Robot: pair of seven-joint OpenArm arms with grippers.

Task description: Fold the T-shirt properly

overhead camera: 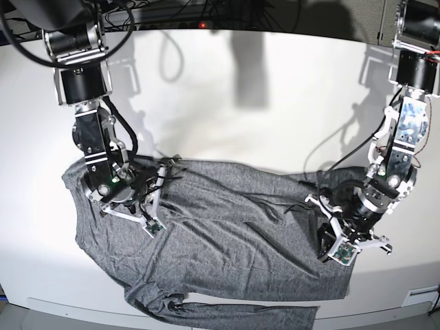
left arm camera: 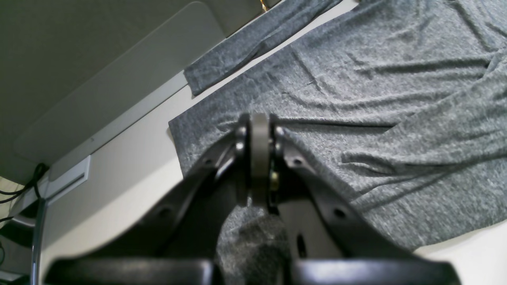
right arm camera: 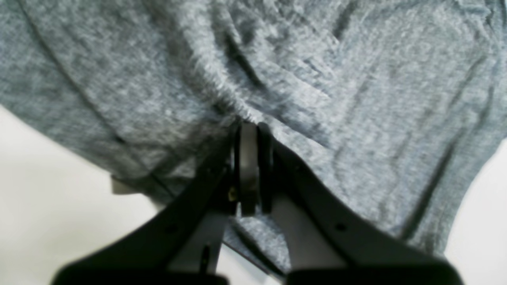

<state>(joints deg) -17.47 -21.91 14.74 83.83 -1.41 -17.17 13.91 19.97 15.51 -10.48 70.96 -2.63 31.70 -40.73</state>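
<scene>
Now the heathered dark-grey knit T-shirt (overhead camera: 227, 234) lies lengthwise between both arms; left gripper (left arm camera: 259, 122) and right gripper (right arm camera: 248, 126) each stand closed, the left one empty above the cloth.

Text on shirt (overhead camera: 227, 234): none is showing; the grey knit is plain.
Text on table (overhead camera: 275, 110): none is showing.
Markings on arms: nothing is reading clearly in any view.
Labels, brands, numbers, signs: none is legible anywhere in the frames.
</scene>
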